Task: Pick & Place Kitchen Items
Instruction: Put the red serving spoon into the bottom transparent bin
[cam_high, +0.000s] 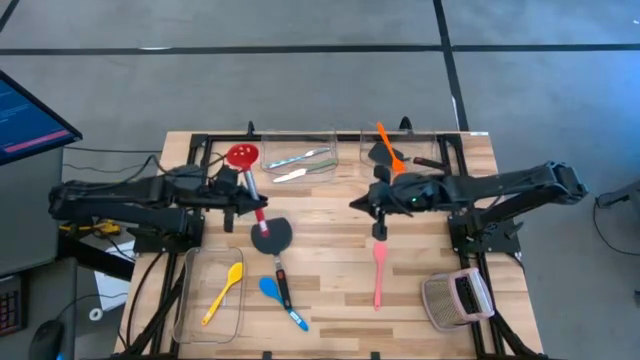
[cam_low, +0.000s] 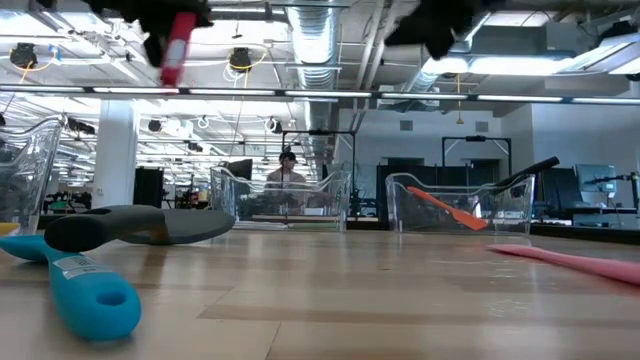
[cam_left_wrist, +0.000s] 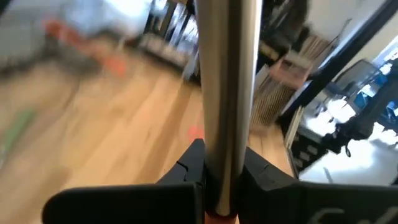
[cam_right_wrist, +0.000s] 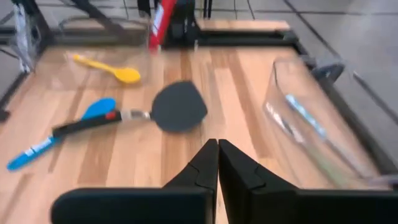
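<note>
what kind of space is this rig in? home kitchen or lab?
Looks like a lab or workshop, not a kitchen: exposed ceiling ducts and strip lights, a monitor beside the wooden table, and a person at benches in the open hall behind.

The table (cam_high: 330, 250) is pale striped wood. On it lie a blue spatula (cam_high: 280, 297), a black turner (cam_high: 272, 240) and a pink spatula (cam_high: 380, 275) — an orange one (cam_high: 388, 147) and a yellow spoon sit in clear bins (cam_high: 405, 150). The red slotted spoon (cam_high: 243, 160) has a silvery shaft. Both pincers are black — left (cam_high: 250, 196), right (cam_high: 380, 230).
</note>
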